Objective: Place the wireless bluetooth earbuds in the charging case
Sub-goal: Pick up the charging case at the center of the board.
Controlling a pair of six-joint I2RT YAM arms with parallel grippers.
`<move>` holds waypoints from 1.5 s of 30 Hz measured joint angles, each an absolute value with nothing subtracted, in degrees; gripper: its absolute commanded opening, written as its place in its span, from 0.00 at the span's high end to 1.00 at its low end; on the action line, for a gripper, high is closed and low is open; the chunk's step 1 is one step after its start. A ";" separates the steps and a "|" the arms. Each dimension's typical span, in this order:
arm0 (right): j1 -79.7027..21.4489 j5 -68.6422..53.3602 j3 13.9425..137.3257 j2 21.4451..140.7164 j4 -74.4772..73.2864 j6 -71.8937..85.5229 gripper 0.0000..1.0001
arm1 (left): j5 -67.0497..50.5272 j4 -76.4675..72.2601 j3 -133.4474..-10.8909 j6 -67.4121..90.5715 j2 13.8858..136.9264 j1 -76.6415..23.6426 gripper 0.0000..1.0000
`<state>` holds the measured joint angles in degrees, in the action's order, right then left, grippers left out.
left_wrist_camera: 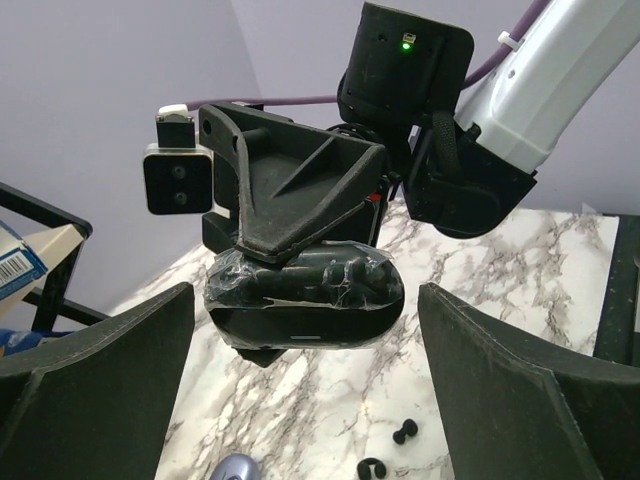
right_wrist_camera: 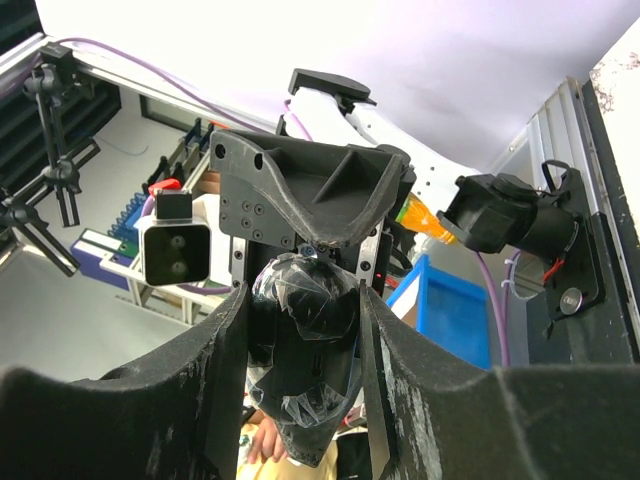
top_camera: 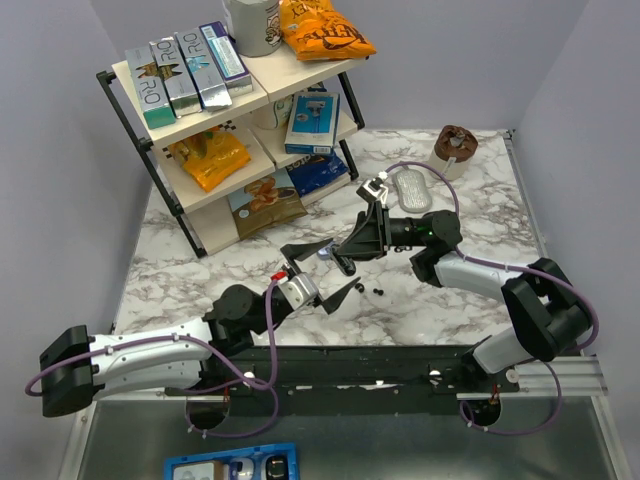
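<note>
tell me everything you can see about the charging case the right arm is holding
The charging case is a black, rounded, oblong pod with a glossy plastic look, wrapped in crinkled clear film or tape. A thin pale line marks its front face. Whether its lid is open cannot be told. It hangs lengthwise above the marble table, clear of the surface, pinched on two opposite sides by the right gripper. The open left gripper faces it, one finger out to each side, without touching.

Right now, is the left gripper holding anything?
No, the left gripper stands wide open, both fingers clear of the charging case.
</note>
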<state>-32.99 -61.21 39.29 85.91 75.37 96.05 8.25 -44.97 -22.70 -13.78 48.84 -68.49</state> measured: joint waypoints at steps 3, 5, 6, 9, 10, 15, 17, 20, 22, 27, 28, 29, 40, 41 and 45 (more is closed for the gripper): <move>-32.99 -61.30 39.29 85.78 75.37 96.16 0.99 | 8.29 -45.54 -22.70 -13.78 49.19 -68.49 0.07; -32.99 -61.39 39.29 85.71 75.37 96.33 0.99 | 8.29 -46.04 -22.70 -13.74 49.43 -68.49 0.10; -32.99 -61.41 39.29 85.71 75.37 96.44 0.99 | 8.27 -46.26 -22.70 -13.74 49.58 -68.49 0.12; -32.99 -61.58 39.29 85.71 75.37 96.75 0.99 | 8.25 -46.63 -22.70 -13.65 50.09 -68.49 0.19; -32.99 -61.63 39.29 85.71 75.37 96.88 0.99 | 8.25 -46.68 -22.70 -13.67 50.19 -68.49 0.21; -32.99 -61.84 39.29 85.71 75.37 97.23 0.99 | 7.99 -46.68 -22.70 -13.56 50.57 -68.49 0.31; -32.99 -62.02 39.29 85.71 75.37 97.47 0.99 | 7.90 -46.68 -22.70 -13.50 50.61 -68.49 0.40; -32.97 -62.13 39.29 85.71 75.37 97.49 0.99 | 7.86 -46.68 -22.70 -13.45 50.61 -68.49 0.55; -32.99 -62.19 39.29 85.71 75.37 97.49 0.99 | 7.84 -46.68 -22.70 -13.43 50.61 -68.49 0.68; -32.97 -62.26 39.27 85.71 75.37 97.49 0.85 | 7.73 -46.68 -22.70 -13.43 50.65 -68.49 1.00; -32.97 -62.30 39.27 85.71 75.37 97.49 0.74 | 7.70 -46.68 -22.72 -13.41 50.72 -68.49 1.00; -32.97 -62.37 39.27 85.71 75.37 97.47 0.67 | 7.68 -46.68 -22.72 -13.39 50.76 -68.49 1.00; -32.88 -62.67 39.00 84.79 75.35 96.57 0.33 | 6.92 -46.09 -22.72 -12.99 50.63 -68.49 1.00; -32.88 -62.67 39.00 84.40 75.35 96.03 0.31 | 6.85 -45.89 -22.72 -12.97 50.48 -68.49 1.00; -32.88 -62.70 39.00 82.85 75.26 93.36 0.27 | 6.63 -45.15 -22.72 -12.95 49.04 -68.51 1.00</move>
